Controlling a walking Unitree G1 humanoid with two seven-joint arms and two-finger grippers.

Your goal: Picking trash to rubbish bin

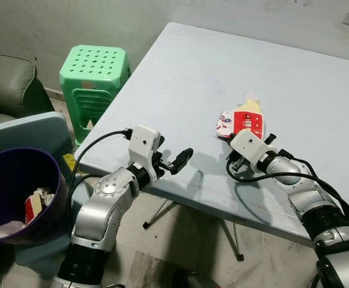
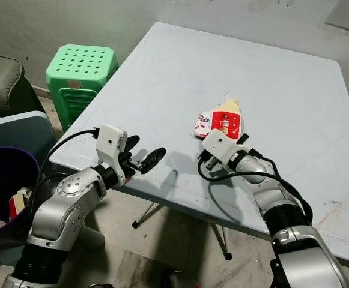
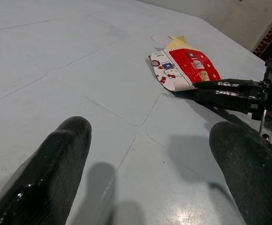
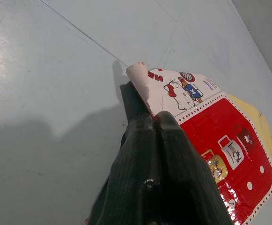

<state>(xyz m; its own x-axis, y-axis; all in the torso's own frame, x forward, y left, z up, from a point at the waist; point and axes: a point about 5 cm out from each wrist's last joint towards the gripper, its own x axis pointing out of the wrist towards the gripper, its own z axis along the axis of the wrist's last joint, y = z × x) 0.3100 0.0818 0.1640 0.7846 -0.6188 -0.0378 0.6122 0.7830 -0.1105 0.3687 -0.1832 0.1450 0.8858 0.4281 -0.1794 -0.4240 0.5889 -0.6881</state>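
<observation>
From the head camera, one flattened red-and-white snack wrapper (image 1: 241, 122) lies on the pale grey desk (image 1: 222, 72), near its middle. The right gripper (image 1: 230, 157) rests at the wrapper's near end, while the left gripper (image 1: 175, 161) hovers over the desk's front edge, well apart from the wrapper. One purple rubbish bin (image 1: 48, 174), already holding a few scraps, stands on a blue-grey chair to the robot's left, beside one green plastic stool (image 1: 94, 78).

From the left wrist, that gripper's two black fingers (image 3: 51, 176) stand wide apart with nothing between them, pointing across the desk at the wrapper and the right gripper's fingers beside it.

From the right wrist, the two fingers are pressed together on the wrapper's curled white corner (image 4: 143, 82); the edge appears pinched between them, though the contact itself is hidden.

The pick-up step looks to be in hand. The next move likely calls for lifting the thin foil without letting it slip, then carrying it left and releasing over the bin.
</observation>
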